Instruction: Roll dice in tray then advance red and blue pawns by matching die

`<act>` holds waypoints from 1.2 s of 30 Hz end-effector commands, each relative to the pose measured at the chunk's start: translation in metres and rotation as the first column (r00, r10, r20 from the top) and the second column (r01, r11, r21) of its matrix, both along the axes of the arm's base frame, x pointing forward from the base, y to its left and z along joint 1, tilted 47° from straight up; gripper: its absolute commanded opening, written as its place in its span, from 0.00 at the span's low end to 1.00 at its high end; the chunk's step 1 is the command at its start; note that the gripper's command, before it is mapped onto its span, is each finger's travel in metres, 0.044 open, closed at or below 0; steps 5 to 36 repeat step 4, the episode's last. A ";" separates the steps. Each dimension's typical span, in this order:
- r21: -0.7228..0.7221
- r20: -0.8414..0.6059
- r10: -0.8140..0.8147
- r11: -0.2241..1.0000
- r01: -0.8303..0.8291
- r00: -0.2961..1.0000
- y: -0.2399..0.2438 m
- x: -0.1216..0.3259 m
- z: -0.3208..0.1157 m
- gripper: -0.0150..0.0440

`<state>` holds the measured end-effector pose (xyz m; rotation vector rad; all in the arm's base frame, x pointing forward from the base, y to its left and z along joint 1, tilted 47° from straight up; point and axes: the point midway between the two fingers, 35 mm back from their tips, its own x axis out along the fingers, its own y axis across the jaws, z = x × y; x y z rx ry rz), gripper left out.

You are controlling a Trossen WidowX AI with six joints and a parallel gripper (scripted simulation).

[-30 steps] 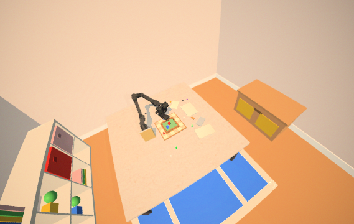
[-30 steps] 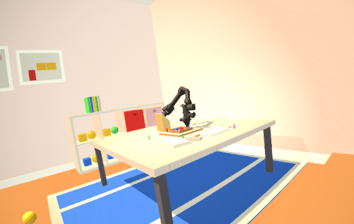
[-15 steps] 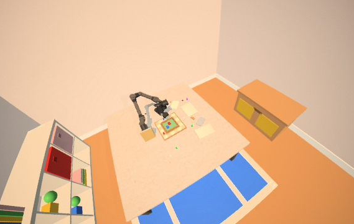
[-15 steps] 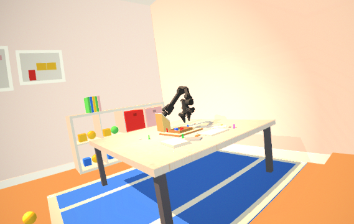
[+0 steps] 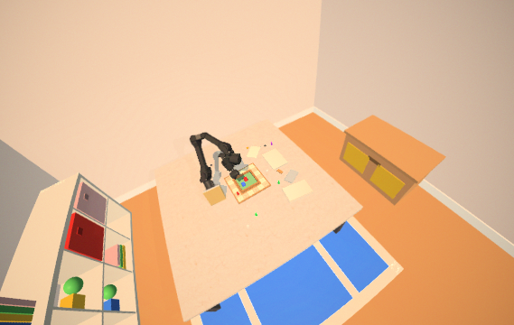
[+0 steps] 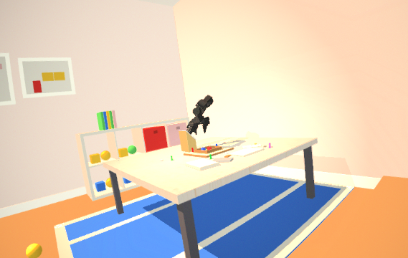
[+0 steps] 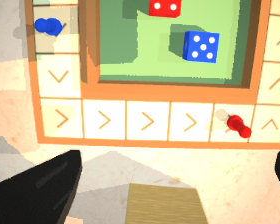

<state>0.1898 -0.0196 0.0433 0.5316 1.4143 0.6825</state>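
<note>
My gripper (image 7: 180, 160) is open and empty, raised above the table edge of the board (image 7: 141, 145). The red die (image 7: 165, 7) (image 5: 246, 179) and the blue die (image 7: 203, 47) (image 5: 243, 184) lie in the tray (image 7: 166, 93). The blue die's top shows five pips. The red die's top is cut off by the wrist frame; two pips show. The blue pawn (image 7: 52, 26) (image 6: 216, 145) stands on the left column, two squares above the lower left corner. The red pawn (image 7: 236, 123) (image 5: 238, 193) stands on the bottom row, beside the right corner square.
A wooden block (image 5: 214, 195) (image 7: 166, 205) stands close to the board by the arm's base. Green pawns (image 5: 256, 214) (image 6: 211, 156), a purple pawn (image 5: 271, 143), pale sheets (image 5: 297, 190) and a grey flat piece (image 5: 291, 175) are elsewhere on the table.
</note>
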 end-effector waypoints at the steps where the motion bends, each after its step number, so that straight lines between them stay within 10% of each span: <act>1: 0.045 -0.054 -0.032 0.998 0.035 0.998 -0.015 -0.026 -0.003 1.00; 36: 0.009 -0.015 -0.013 1.000 0.013 1.000 -0.005 -0.006 -0.001 1.00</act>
